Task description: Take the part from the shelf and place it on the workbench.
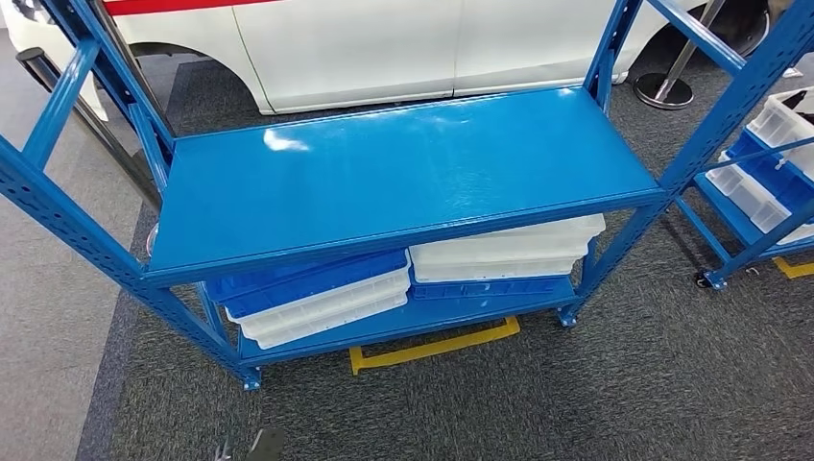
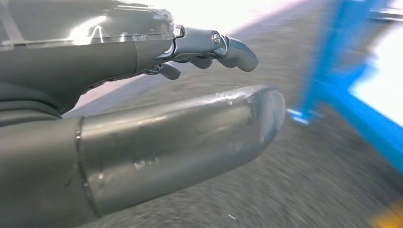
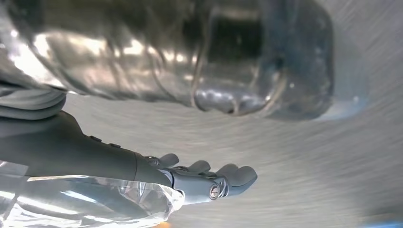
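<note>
**Both hands hang free over carpet; blue shelf unit ahead**

L wrist view: left hand (image 2: 157, 109) nearest the lens, thick grey thumb (image 2: 190, 137) stretched out straight, darker fingers (image 2: 223, 47) extended beyond it w/ a wide gap between, nothing gripped. Clear plastic film covers the back of the hand. Grey carpet (image 2: 285, 190) under it, blurred; a blue frame leg (image 2: 328, 61) of the shelf shows past the fingertips, well apart from them.

R wrist view: right hand (image 3: 157, 137) likewise loose, thumb (image 3: 266, 61) big and out of focus, fingers (image 3: 228, 178) lying side by side, slightly curled, holding nothing. Background heavily smeared, prob. carpet.

Head view: blue steel shelf (image 1: 403, 173) w/ a bare glossy top deck. Lower deck carries stacked plastic trays: blue-and-white stack (image 1: 307, 298) on the left side, tilted; white-over-blue stack (image 1: 504, 259) on the right side. Deck hides most of each stack, contents can't be made out, so can't tell where the part lies. A second blue rack (image 1: 758, 182) w/ white bins, cut off at the right edge. White car body (image 1: 384, 43) w/ a red stripe behind, a chrome stanchion base (image 1: 664, 91) beside it. Yellow tape mark (image 1: 432, 348) on the carpet under the shelf. No readable writing or labels anywhere.
</note>
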Robot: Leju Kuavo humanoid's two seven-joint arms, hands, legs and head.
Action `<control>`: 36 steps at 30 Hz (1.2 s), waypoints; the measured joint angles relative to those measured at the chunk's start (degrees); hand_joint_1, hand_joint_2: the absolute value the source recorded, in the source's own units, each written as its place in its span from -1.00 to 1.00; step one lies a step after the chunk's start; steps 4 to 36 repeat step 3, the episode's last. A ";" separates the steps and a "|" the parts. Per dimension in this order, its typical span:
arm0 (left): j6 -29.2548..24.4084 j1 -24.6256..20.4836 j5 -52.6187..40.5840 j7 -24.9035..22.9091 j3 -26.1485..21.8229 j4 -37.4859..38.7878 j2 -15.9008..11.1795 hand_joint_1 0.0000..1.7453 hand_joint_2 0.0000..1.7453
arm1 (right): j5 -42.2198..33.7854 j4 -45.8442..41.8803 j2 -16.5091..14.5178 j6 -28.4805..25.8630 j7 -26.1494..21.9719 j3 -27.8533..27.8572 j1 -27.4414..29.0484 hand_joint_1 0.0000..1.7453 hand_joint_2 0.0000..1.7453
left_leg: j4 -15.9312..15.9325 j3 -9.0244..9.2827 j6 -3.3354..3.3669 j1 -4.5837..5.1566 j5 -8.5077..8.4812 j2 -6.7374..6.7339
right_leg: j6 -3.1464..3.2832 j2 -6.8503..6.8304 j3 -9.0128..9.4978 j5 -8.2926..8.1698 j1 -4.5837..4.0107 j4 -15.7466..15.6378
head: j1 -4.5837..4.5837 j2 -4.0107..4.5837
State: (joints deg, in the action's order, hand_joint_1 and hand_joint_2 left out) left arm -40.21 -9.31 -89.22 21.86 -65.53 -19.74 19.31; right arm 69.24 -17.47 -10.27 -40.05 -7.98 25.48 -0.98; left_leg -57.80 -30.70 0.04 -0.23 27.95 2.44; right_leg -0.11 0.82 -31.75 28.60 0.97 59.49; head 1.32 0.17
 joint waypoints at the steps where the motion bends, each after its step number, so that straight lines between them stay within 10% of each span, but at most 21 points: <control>1: 0.00 -0.19 0.10 0.21 2.83 0.54 0.12 -1.00 -1.00 | -0.37 -0.13 1.03 -0.01 0.33 3.16 0.05 -1.00 -1.00 | -0.01 -0.03 0.02 0.03 0.01 -0.01 | -0.03 0.01 0.01 -0.02 0.00 0.00 | 0.01 0.00; 36: 0.01 -0.45 0.28 1.17 6.12 1.71 0.19 -1.00 -1.00 | -0.15 -0.60 2.28 -0.06 1.52 7.32 0.14 -1.00 -1.00 | -0.05 -0.08 0.11 0.07 0.04 -0.03 | -0.08 0.06 0.02 -0.05 0.00 -0.01 | 0.02 0.00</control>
